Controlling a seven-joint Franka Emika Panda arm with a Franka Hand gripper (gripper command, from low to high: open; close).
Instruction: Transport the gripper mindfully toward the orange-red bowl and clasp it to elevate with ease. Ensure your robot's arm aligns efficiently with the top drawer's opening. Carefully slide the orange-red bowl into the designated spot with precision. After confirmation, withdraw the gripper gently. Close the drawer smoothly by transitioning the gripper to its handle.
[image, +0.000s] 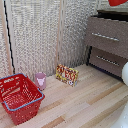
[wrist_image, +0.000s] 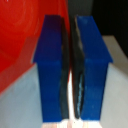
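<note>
Looking through the wrist view, we see the gripper (wrist_image: 73, 70) with its blue-tipped fingers (wrist_image: 50, 70) pressed nearly together, pinching the thin rim of the orange-red bowl (wrist_image: 22, 45). In the exterior view, that bowl (image: 118, 2) shows at the upper right corner of the frame, above the top drawer (image: 107, 36) and its handle (image: 105, 36).

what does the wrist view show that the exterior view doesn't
Only the wrist view shows the gripper, its blue-tipped fingers pressed close together. Only the exterior view shows the top drawer with its handle, a red mesh basket, a small pink cup and a printed box. Both show the orange-red bowl.
</note>
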